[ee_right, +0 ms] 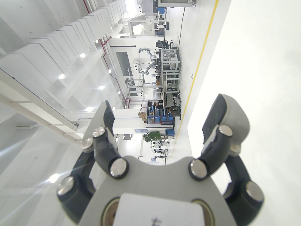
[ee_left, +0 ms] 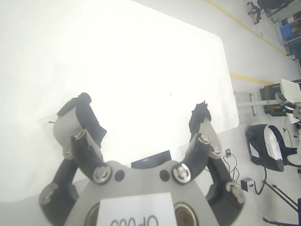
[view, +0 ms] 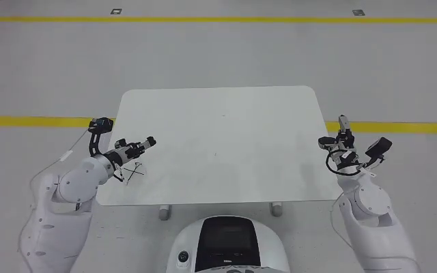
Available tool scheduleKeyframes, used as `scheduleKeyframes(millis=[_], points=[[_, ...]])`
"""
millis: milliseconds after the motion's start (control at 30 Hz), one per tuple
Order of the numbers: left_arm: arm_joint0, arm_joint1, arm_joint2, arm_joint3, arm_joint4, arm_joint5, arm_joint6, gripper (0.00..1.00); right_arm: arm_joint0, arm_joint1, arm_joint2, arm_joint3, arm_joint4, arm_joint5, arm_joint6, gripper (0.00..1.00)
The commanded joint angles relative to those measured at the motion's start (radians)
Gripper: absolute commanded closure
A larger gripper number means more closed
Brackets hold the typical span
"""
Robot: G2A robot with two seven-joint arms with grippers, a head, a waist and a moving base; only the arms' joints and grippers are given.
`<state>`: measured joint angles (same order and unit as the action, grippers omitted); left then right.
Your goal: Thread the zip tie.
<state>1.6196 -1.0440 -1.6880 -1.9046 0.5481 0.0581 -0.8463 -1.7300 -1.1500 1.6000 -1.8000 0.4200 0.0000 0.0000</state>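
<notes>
– Two grippers, both spread wide and empty: left gripper (view: 149, 142) over the table's (view: 225, 130) near-left corner, right gripper (ee_right: 164, 111) at its right edge.
– The zip tie (view: 134, 170)?
– Probably those thin dark strands on the table, just nearer than the left gripper. Nothing is grasped yet, so the next move is to lower and pinch one end.

one table (view: 218, 116), two claws (ee_left: 143, 102) (ee_right: 162, 104), crossed zip ties (view: 135, 170), count unclear

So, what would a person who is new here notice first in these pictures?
The big white table draws the eye first. Near its corner on the robot's left side lies the thin dark zip tie, with the left gripper open well above the table close by. The right gripper, also open, hangs beside the table's right edge.
</notes>
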Motion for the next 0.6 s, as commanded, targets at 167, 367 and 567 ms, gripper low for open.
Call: scheduleKeyframes(millis=[167, 367, 567], points=[[-0.042, 0.016, -0.004, -0.035, 0.102, -0.073, -0.101, 0.0, 0.0, 0.0, 0.0, 0.0, 0.0, 0.0, 0.0, 0.0], [-0.104, 0.035, 0.027, -0.039, 0.24, -0.09, -0.312, 0.0, 0.0, 0.0, 0.0, 0.0, 0.0, 0.0, 0.0, 0.0], [-0.139, 0.038, 0.051, -0.009, 0.303, -0.059, -0.327, 0.0, 0.0, 0.0, 0.0, 0.0, 0.0, 0.0, 0.0, 0.0]])
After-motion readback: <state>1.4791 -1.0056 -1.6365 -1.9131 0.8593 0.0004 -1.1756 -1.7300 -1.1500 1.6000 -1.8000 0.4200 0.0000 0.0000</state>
